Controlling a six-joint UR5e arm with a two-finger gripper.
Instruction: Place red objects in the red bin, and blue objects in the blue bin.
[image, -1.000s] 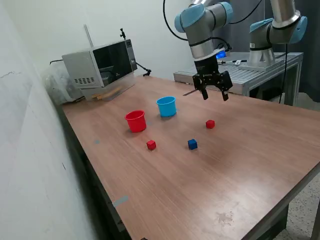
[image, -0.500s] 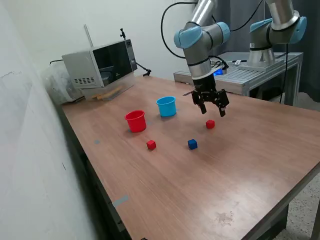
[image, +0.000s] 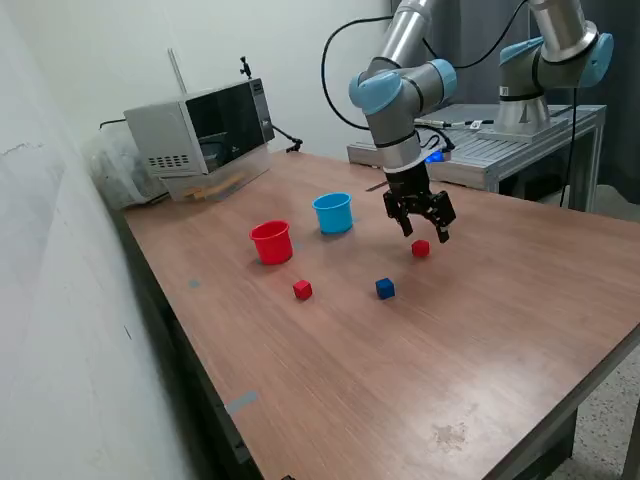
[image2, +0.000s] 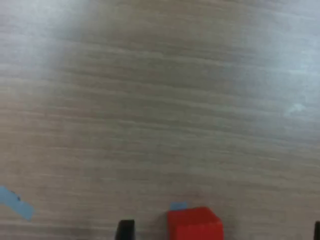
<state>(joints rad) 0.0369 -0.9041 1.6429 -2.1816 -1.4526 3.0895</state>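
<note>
While your open-jawed gripper (image: 421, 227) hangs just above it, a red cube (image: 420, 248) sits mid-desk.
Judge it light, rigid, perhaps slick: pinch two opposite flat faces squarely.

No text, label or number is legible anywhere.

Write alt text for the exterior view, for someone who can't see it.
A robot arm's open hand hangs just above a red cube on a wooden table. Toward the exterior view's left sit a blue cube, another red cube, a red cup and a blue cup; a microwave stands at the back.
</note>
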